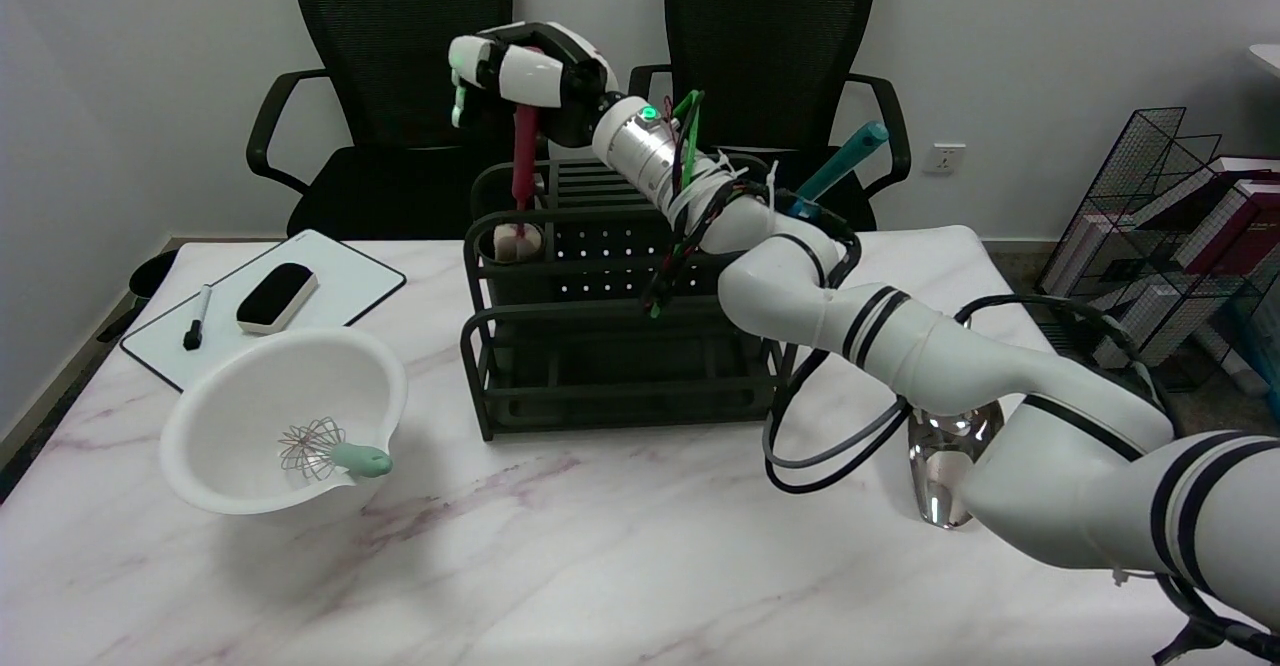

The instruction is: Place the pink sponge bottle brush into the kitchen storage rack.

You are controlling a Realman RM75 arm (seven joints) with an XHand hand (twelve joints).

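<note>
The black kitchen storage rack (560,346) stands mid-table. The bottle brush (524,161) hangs upright over the rack's back left corner, its dark red handle up and its pale pink sponge head (517,241) down inside the upper left compartment. My right hand (525,71) is above the rack and grips the top of the brush's handle, fingers wrapped around it. Whether the sponge head rests on the rack's floor I cannot tell.
A white bowl (250,396) with a whisk (325,451) sits at the left front. Behind it lies a whiteboard (345,281) with an eraser (276,297) and a marker (196,318). A teal-handled tool (840,161) stands at the rack's right. A shiny silver object (945,471) stands under my forearm. Two black chairs stand behind the table.
</note>
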